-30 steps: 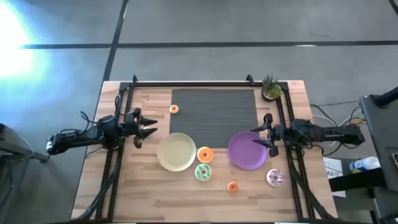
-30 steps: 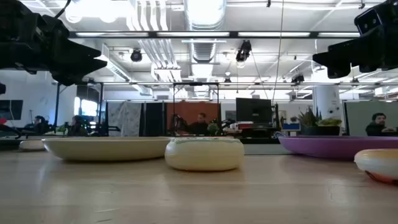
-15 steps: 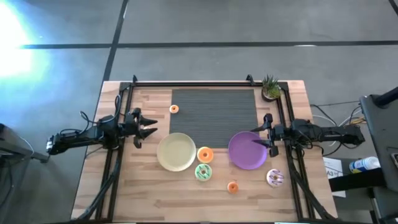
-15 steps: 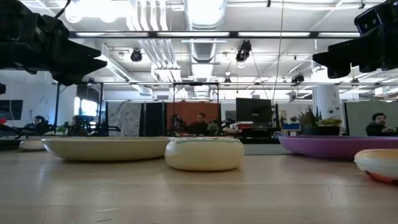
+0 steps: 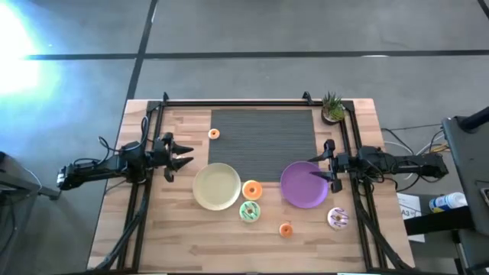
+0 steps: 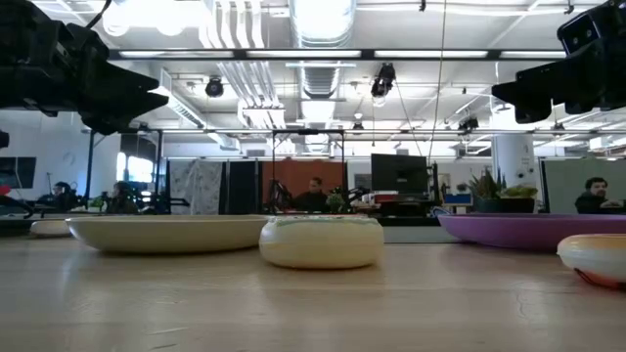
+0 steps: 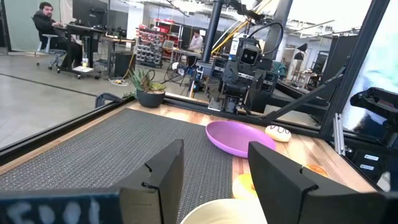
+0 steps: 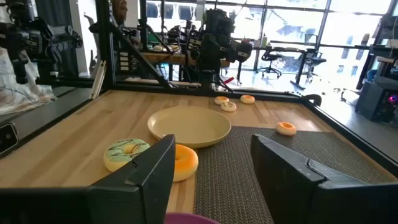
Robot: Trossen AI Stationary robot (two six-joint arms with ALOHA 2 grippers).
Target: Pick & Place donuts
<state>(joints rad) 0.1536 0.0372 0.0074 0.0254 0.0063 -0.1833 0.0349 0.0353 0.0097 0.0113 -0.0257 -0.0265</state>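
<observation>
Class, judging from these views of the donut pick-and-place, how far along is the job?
Nothing looks done: the cream-yellow plate and purple plate hold no donuts. Nothing is in hand; the left gripper and right gripper are open and empty. Left: the orange donut, green donut and pink donut, among others, lie on the table.

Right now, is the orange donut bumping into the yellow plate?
Cannot tell. In the high view the orange donut sits right against the yellow plate rim with no clear gap, and the right wrist view doesn't settle it.
</observation>
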